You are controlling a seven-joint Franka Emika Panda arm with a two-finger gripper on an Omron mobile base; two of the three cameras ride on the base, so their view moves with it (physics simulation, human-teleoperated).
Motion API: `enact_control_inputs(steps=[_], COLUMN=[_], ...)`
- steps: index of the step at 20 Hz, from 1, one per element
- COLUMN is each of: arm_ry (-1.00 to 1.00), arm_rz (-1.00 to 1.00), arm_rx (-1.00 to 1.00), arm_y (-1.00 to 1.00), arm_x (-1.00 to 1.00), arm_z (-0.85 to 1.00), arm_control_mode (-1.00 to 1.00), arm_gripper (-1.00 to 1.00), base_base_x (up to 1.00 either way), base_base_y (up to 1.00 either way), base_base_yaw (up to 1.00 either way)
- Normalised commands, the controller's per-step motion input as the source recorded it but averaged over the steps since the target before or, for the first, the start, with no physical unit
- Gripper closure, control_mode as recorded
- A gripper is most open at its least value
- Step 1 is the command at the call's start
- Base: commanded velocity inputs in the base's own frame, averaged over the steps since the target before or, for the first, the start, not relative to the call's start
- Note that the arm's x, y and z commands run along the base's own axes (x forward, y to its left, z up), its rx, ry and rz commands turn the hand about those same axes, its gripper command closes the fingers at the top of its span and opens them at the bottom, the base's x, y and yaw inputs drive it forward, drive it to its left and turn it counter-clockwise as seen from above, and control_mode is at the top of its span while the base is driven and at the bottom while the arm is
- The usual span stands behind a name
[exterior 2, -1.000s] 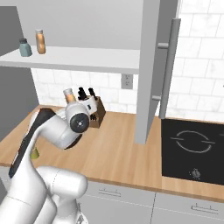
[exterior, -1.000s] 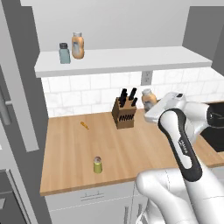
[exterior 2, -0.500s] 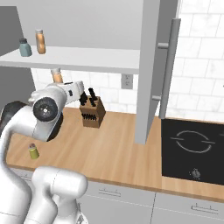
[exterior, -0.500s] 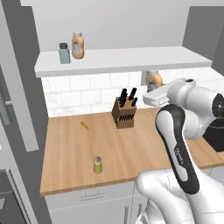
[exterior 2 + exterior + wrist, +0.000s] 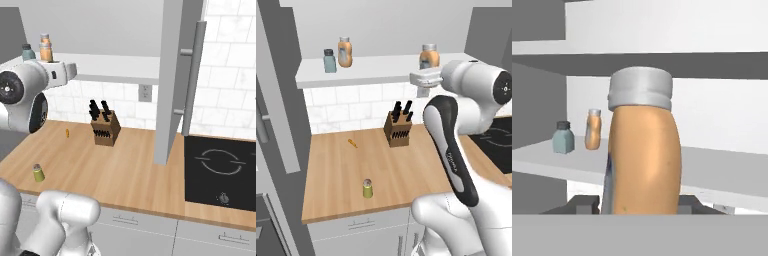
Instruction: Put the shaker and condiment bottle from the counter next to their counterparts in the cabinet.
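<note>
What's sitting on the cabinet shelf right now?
On the cabinet shelf stand the blue-grey shaker and an orange bottle side by side at its left end. The gripper holds the second orange bottle near the right end; its base is hidden.

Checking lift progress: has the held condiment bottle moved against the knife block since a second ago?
Yes. The condiment bottle has risen well above the knife block, up to cabinet shelf height.

condiment bottle (image 5: 643, 160) between the jaws: orange-tan body, pale grey cap. beyond the jaws, counterpart bottle (image 5: 593, 131): same orange-tan, grey cap; counterpart shaker (image 5: 563, 138): blue-grey, dark cap. cabinet (image 5: 381, 67): white shelf board, grey panels. shaker (image 5: 368, 188): yellow-green, silver-grey cap. counter (image 5: 341, 170): light wood grain. knife block (image 5: 397, 131): brown, black handles. backsplash (image 5: 220, 80): white tile, grey grout.
</note>
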Motion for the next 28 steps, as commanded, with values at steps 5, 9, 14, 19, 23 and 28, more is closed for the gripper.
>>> enact_control_inputs(steps=[5,9,14,19,23,28], arm_ry=[0.02,-0.09,-0.13,0.0,0.0,0.02], arm_rz=[0.01,0.01,0.02,0.05,-0.02,-0.02], arm_rx=[0.03,0.02,0.04,0.03,0.07,0.01], arm_y=[0.32,0.35,0.3,0.18,0.04,0.19], arm_x=[0.02,0.34,0.23,0.31,0.76,0.84], arm_z=[0.3,-0.05,-0.14,-0.3,0.0,0.0], arm_control_mode=[-1.0,-1.0,-1.0,-1.0,-1.0,-1.0], arm_gripper=[1.0,1.0,1.0,1.0,1.0,1.0], base_base_x=[0.0,0.0,0.0,0.0,0.0,0.0], base_base_y=[0.0,0.0,0.0,0.0,0.0,0.0], base_base_yaw=[0.0,0.0,0.0,0.0,0.0,0.0])
